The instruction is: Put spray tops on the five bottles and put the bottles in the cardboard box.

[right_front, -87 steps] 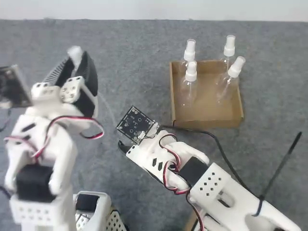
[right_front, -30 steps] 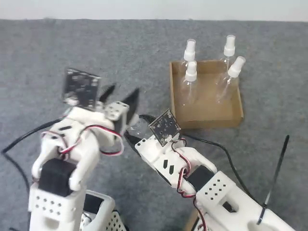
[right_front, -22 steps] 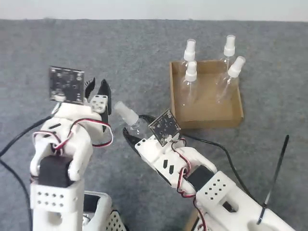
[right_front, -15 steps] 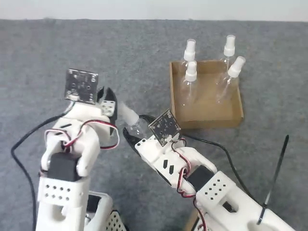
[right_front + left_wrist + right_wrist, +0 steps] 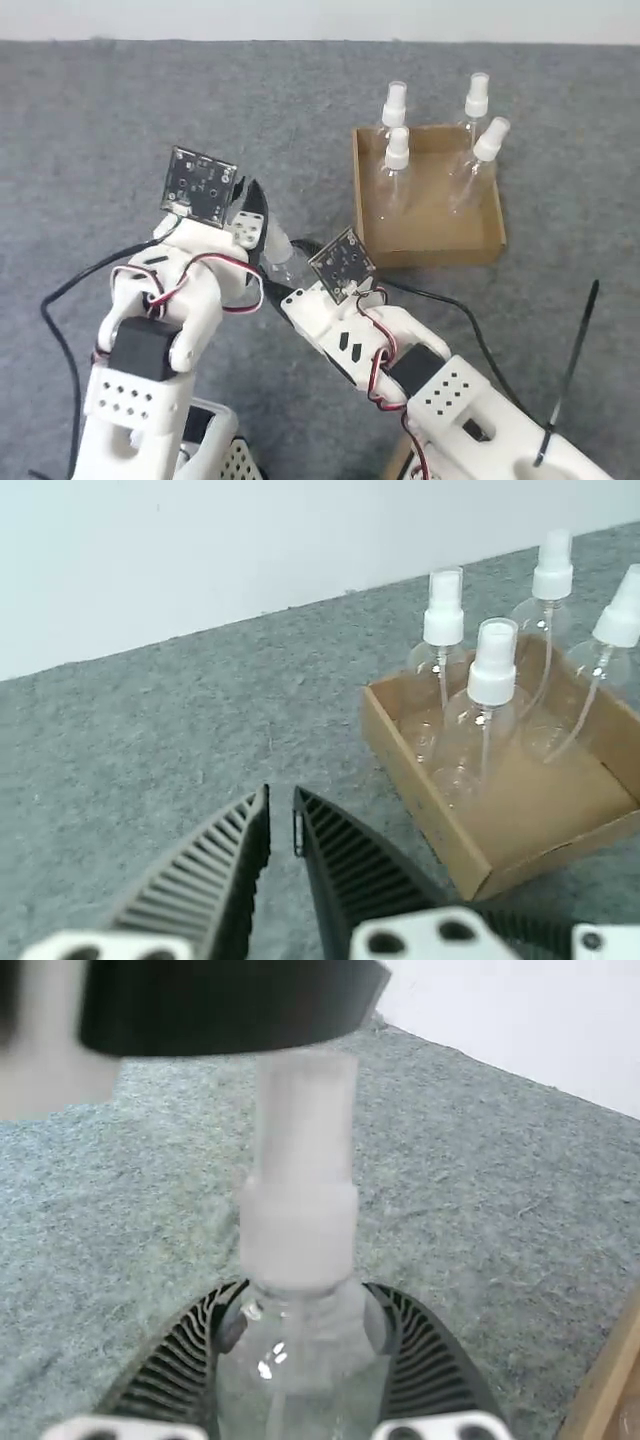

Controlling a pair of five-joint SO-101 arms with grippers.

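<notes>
Clear plastic bottle with a white spray top (image 5: pixel 290 1385): found clamped between the two black ribbed fingers (image 5: pixel 425 1360) of the right gripper (image 5: pixel 300 1305). The fingers bear on either side of its rounded shoulder. The neck and the white spray top (image 5: pixel 298 1210) project out past the fingertips. The bottle is held off the grey carpeted surface (image 5: pixel 120 110).

Left gripper (image 5: pixel 282 805): its fingers (image 5: pixel 220 870) are drawn almost together, with a narrow slit between them and nothing seen in that slit. In the right wrist view its black body lies across the free end of the spray top. Whether they touch cannot be told.

Brown cardboard box (image 5: pixel 430 250): open-topped, resting on the carpet. It lies beyond the left fingertips and off to one side, well apart from them. It is nearer the right arm, beside the right fingers.

Four further clear bottles with white spray tops (image 5: pixel 397 152): inside the box. Three look upright and one leans. All are clear of both sets of fingers.
</notes>
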